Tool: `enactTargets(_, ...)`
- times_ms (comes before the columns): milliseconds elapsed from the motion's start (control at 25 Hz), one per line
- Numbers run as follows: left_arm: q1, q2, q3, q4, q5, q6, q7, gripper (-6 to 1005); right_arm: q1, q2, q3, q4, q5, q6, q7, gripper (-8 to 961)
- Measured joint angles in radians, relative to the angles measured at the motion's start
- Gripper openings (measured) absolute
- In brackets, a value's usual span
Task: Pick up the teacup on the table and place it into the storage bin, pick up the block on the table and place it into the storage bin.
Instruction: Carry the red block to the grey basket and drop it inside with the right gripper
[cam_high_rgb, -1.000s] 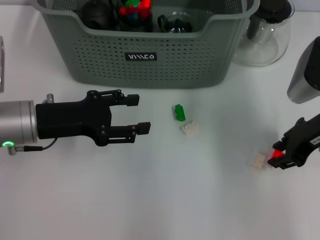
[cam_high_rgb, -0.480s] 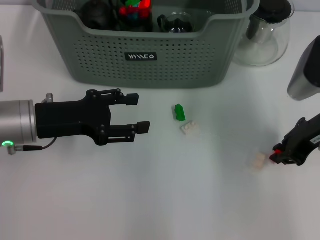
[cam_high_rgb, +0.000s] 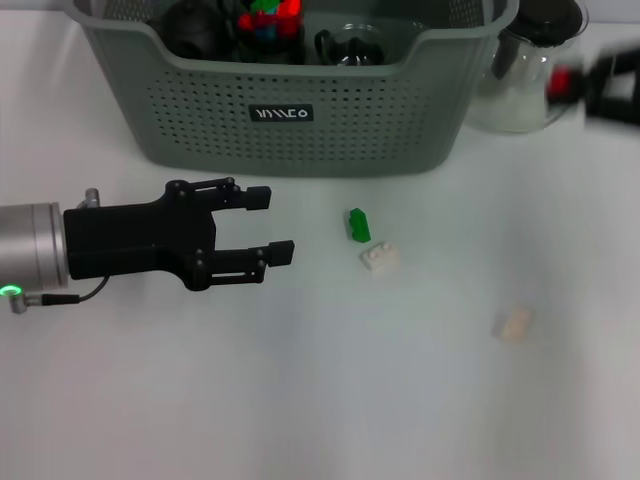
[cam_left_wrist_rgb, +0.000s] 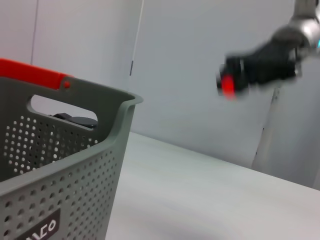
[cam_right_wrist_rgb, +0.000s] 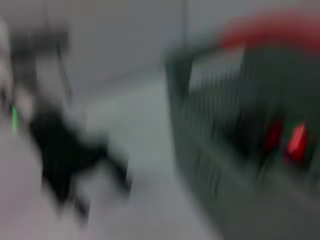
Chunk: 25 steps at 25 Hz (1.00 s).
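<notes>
The grey-green storage bin (cam_high_rgb: 290, 120) stands at the back of the table and also shows in the left wrist view (cam_left_wrist_rgb: 60, 200). A dark glass teacup (cam_high_rgb: 350, 45) lies inside it among other items. My right gripper (cam_high_rgb: 575, 85) is in the air at the far right, in front of the glass pitcher, blurred by motion and shut on a red block (cam_high_rgb: 560, 80). The left wrist view shows that block (cam_left_wrist_rgb: 227, 85) too. My left gripper (cam_high_rgb: 270, 225) hovers open and empty in front of the bin, left of the loose blocks.
A green block (cam_high_rgb: 358, 225), a white block (cam_high_rgb: 380, 257) and a beige block (cam_high_rgb: 514, 323) lie on the white table. A clear glass pitcher (cam_high_rgb: 525, 85) stands right of the bin.
My right gripper rose from beside the beige block and swung to the back right with the red block. The left gripper drifted slightly left.
</notes>
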Motion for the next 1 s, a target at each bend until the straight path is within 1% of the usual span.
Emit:
enactTargets(80,0.004,0.000,-0.001,0.001,0.000,0.000,0.000,749,0.004,0.004,0.026,0.017,0.115,0.050,-0.005,206)
enactTargets(120,0.007,0.000,-0.002,0.003,0.000,-0.001,0.000,749,0.010,0.005,0.008,0.028,0.152,0.103,0.002,206)
enactTargets(160,0.008,0.000,-0.003,0.003,0.000,0.000,0.000,749,0.027,0.007,-0.062,0.041,0.182,0.228,0.034,206)
enactTargets(200,0.008,0.000,-0.003,0.003,0.000,0.000,0.000,749,0.027,0.007,-0.062,0.041,0.182,0.228,0.034,205)
enactTargets(280,0.009,0.000,-0.004,-0.002,-0.001,-0.001,0.000,749,0.056,0.006,-0.179,0.055,0.175,0.413,0.091,205)
enactTargets(360,0.010,-0.001,-0.005,-0.007,-0.001,-0.001,0.000,749,0.106,-0.001,-0.303,0.090,0.145,0.606,0.164,205)
enactTargets(400,0.009,-0.001,-0.004,-0.010,-0.001,-0.001,0.000,749,0.139,-0.003,-0.350,0.110,0.126,0.682,0.199,205)
enactTargets(480,0.009,-0.002,-0.004,-0.013,-0.001,-0.001,0.000,749,0.249,-0.005,-0.414,0.182,0.038,0.787,0.278,205)
enactTargets(520,0.009,-0.002,-0.004,-0.017,-0.003,-0.001,-0.001,749,0.321,-0.005,-0.433,0.235,-0.018,0.821,0.315,205)
enactTargets(560,0.009,-0.002,-0.004,-0.020,-0.005,-0.001,-0.001,749,0.395,-0.005,-0.441,0.298,-0.074,0.854,0.349,205)
enactTargets(720,0.011,-0.002,-0.004,-0.029,-0.007,-0.001,-0.004,749,0.641,-0.004,-0.441,0.588,-0.233,0.979,0.425,205)
enactTargets(840,0.015,-0.003,-0.005,-0.029,-0.007,0.000,-0.007,748,0.750,-0.008,-0.438,0.740,-0.278,1.084,0.461,206)
enactTargets(920,0.018,-0.003,-0.013,-0.031,-0.007,0.004,-0.007,748,0.784,-0.008,-0.439,0.796,-0.287,1.126,0.473,209)
enactTargets(1000,0.019,-0.003,-0.021,-0.033,-0.007,0.007,-0.007,748,0.799,-0.005,-0.444,0.826,-0.290,1.150,0.481,216)
